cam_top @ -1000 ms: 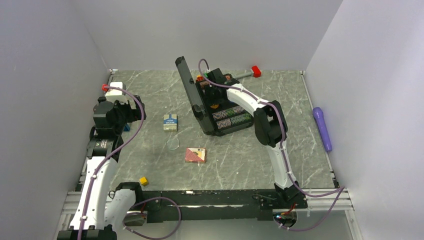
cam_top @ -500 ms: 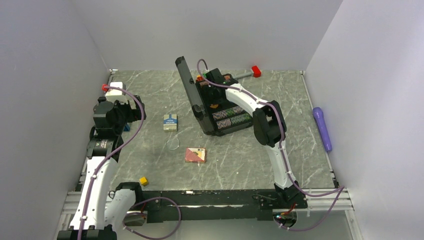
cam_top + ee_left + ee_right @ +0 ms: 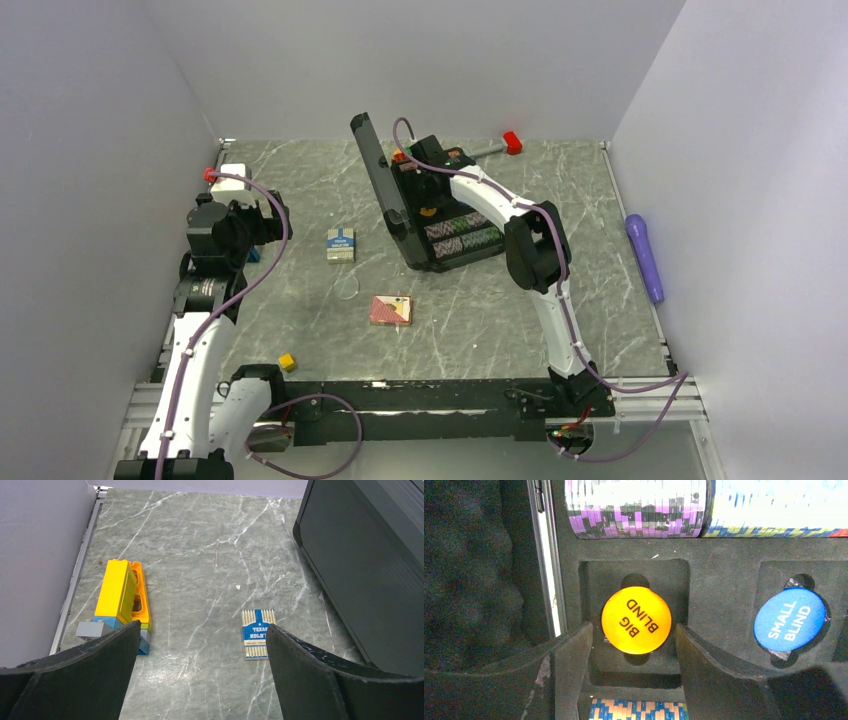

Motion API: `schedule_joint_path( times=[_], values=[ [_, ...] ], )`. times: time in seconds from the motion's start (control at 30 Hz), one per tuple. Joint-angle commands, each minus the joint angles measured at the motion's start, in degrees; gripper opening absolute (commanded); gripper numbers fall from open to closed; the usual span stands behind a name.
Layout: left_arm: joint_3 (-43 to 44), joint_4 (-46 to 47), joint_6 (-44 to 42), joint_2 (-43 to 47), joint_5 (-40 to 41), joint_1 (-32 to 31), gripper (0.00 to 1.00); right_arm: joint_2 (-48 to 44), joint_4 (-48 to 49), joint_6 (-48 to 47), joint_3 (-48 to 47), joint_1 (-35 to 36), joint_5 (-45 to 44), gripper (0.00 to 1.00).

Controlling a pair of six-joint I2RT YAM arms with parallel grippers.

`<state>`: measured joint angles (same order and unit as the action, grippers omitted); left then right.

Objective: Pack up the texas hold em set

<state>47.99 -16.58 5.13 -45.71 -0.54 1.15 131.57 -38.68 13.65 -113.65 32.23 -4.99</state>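
Top external: black briefcase (image 3: 440,225) stands open on the table (image 3: 610,300), right gripper (image 3: 424,190) inside it. Left wrist: left gripper (image 3: 202,627) spread wide, empty; blue-white card deck (image 3: 256,641) lies beside the briefcase. Right wrist: fingers (image 3: 569,665) parted, flanking the orange marker (image 3: 636,620) in its recess.

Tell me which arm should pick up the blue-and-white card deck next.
Left. The left gripper is open and the blue-and-white deck lies just ahead of it. The right gripper is down inside the case at the orange marker, the raised lid between it and the deck.
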Motion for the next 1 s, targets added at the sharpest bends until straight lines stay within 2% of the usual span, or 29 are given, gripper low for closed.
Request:
schedule_joint_path(
  times=[0.0,0.37,0.7,0.97],
  values=[
    [0.1,2.1,-0.6,-0.2,0.4,0.1,0.99,-5.3,0.5,-1.2,-1.4,0.1,0.6,0.69],
    [0.1,2.1,-0.6,-0.4,0.4,0.2,0.99,-9.3,2.6,-0.2,3.8,0.1,0.1,0.59],
    [0.0,2.2,-0.6,-0.4,0.4,0.1,0.99,-9.3,4.0,2.1,8.8,0.1,1.5,0.39],
    [0.0,2.2,-0.6,-0.5,0.4,0.2,0.99,-5.8,5.0,3.3,9.3,-0.2,1.7,0.36]
  ],
)
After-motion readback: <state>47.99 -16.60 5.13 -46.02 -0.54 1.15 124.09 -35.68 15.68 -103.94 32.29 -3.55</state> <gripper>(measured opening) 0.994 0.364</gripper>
